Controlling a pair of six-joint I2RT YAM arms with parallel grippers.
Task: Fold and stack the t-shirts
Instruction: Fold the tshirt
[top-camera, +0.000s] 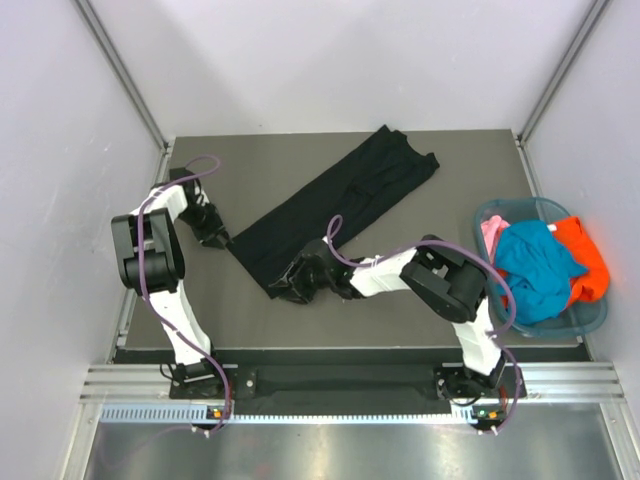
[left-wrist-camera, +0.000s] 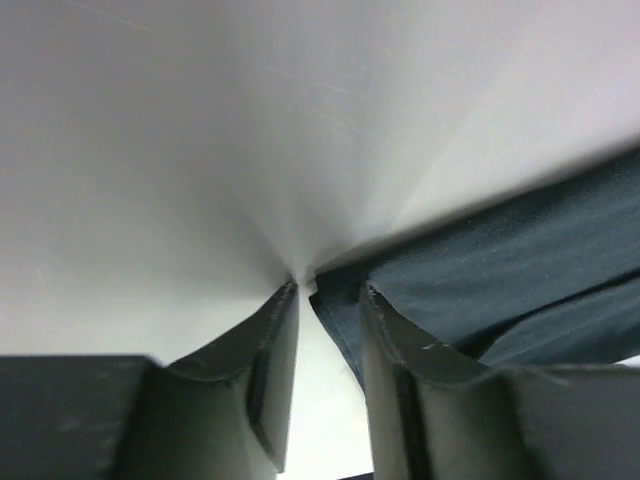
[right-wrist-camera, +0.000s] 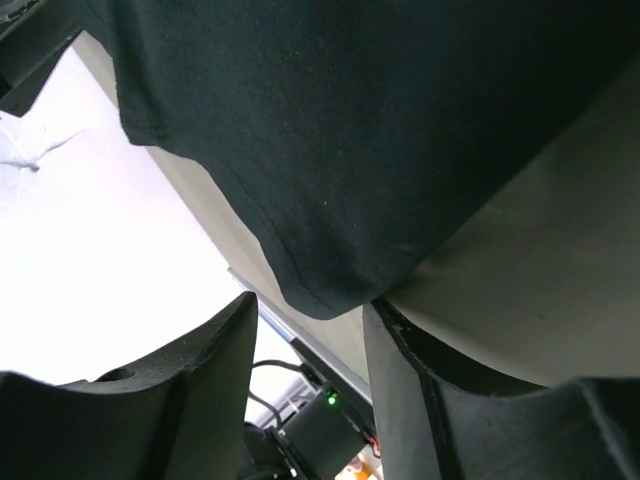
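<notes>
Your left claw (left-wrist-camera: 330, 287) and right claw (right-wrist-camera: 308, 301) both stand spread at the black t-shirt (top-camera: 330, 200).
A shirt corner lies between each claw's fingertips, not pinched.

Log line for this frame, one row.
phase: fold black shirt | left claw: open at its corner | right claw: open at its hem | basket: teal shirt, orange shirt, pink shirt

Pink t-shirt (top-camera: 490, 232) mostly under the teal t-shirt (top-camera: 538, 265); black t-shirt (right-wrist-camera: 400, 130) partly beyond the right wrist view's edges.
</notes>
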